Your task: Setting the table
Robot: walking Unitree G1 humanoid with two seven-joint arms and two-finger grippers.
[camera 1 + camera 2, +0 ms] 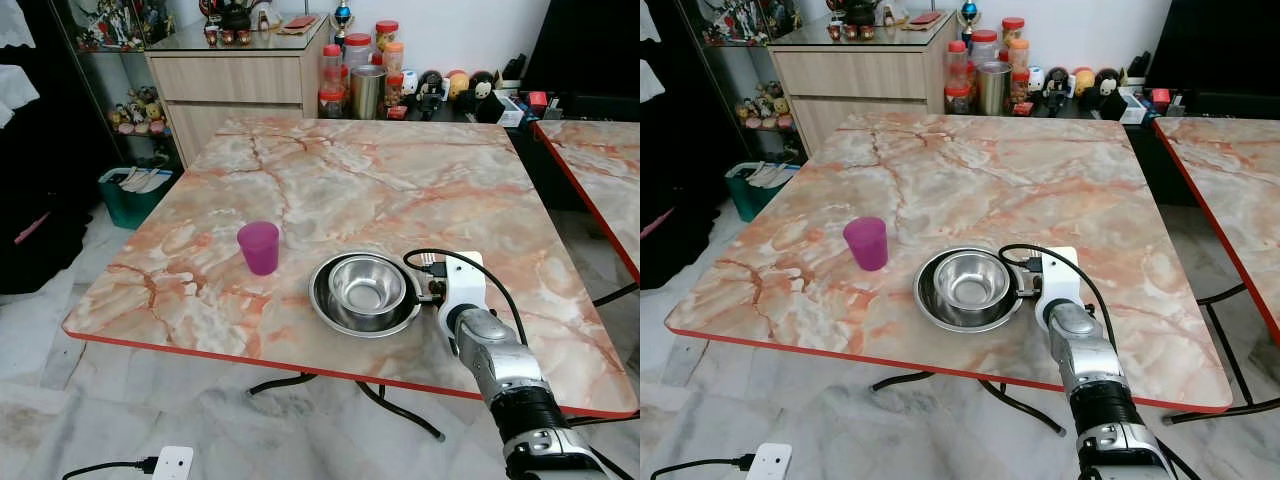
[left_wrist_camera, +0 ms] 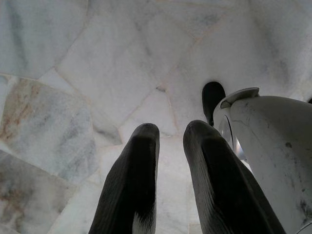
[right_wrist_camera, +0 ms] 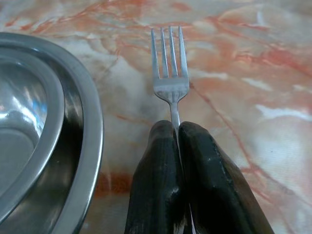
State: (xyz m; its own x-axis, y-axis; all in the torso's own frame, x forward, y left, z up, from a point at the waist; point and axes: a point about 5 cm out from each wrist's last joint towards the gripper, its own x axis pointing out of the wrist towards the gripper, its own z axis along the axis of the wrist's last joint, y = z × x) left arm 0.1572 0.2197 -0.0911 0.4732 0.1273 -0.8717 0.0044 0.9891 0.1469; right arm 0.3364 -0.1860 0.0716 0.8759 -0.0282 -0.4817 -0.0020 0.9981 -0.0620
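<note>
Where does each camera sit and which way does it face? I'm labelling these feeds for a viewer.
Left eye view: on the head, looking forward and down at the marble table, purple cup, steel bowl in the steel plate; the right arm shows.
Right eye view: the stereo twin, sharing that same scene.
Left wrist view: along the left claw, down at the marble floor.
Right wrist view: along the right claw, shut on a fork beside the plate, which the eye views share.

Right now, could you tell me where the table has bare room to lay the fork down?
The right gripper holds the fork over bare marble just right of the plate and bowl. The table's far half is bare. The cup stands left of the plate.
</note>
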